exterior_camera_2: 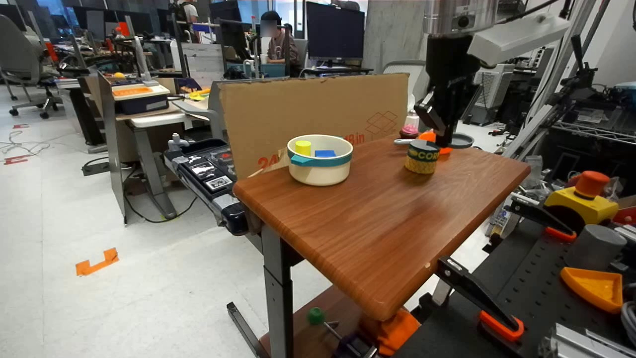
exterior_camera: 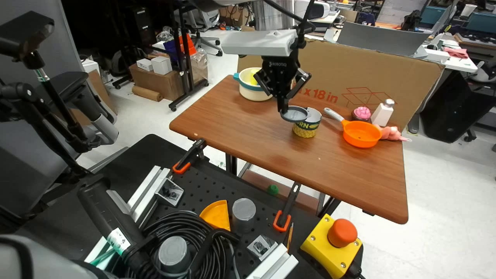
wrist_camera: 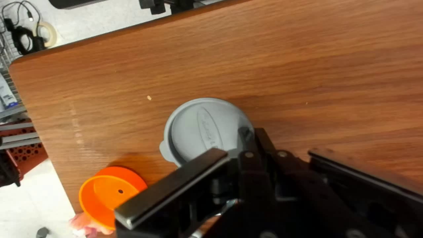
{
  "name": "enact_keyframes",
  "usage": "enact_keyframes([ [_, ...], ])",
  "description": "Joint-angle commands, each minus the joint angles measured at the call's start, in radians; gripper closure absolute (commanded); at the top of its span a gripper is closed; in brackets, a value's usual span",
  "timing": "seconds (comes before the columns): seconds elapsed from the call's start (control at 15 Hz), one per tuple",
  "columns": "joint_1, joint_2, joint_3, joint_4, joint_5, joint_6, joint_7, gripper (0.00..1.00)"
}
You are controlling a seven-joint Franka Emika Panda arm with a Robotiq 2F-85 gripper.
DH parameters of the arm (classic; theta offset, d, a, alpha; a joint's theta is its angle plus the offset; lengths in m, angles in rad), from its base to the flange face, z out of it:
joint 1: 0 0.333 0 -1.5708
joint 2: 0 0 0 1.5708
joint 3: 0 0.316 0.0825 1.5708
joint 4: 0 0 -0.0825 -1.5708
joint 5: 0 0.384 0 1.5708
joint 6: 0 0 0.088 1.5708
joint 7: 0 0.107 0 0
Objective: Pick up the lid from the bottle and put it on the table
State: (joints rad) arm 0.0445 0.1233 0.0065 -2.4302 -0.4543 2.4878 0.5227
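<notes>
"Where's the flat, round, grey lid (wrist_camera: 201, 129)?"

"Above the reddish-brown wooden table (exterior_camera: 248, 124), off the stubby, yellow-labelled, dark-banded bottle (exterior_camera_2: 422, 159). Only the wrist view shows the lid's oval marking."

"And the black two-fingered gripper (exterior_camera: 284, 110)?"

"Seemingly closed on the rim, the lid jutting from its fingertips."

"How many of each?"

"One lid, one bottle, one round orange pan (exterior_camera: 361, 134)."

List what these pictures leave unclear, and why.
Bottle: hidden in the wrist view, probably behind the gripper.
Lettering on the lid: too blurred to read in the wrist view.
Pan: mostly behind the gripper and bottle in an exterior view.
Pot: floor partly hidden by its wall in an exterior view.
Arm: cut off by the top edge in both exterior views.
</notes>
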Motion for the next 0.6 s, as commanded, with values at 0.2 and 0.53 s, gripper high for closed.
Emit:
enact_keyframes([
  [0.2,0.011,-0.075,-0.003,-0.079,-0.045,0.065,-0.121,0.99],
  [0.53,0.037,-0.179,0.048,-0.18,0.122,0.0,-0.209,0.99],
])
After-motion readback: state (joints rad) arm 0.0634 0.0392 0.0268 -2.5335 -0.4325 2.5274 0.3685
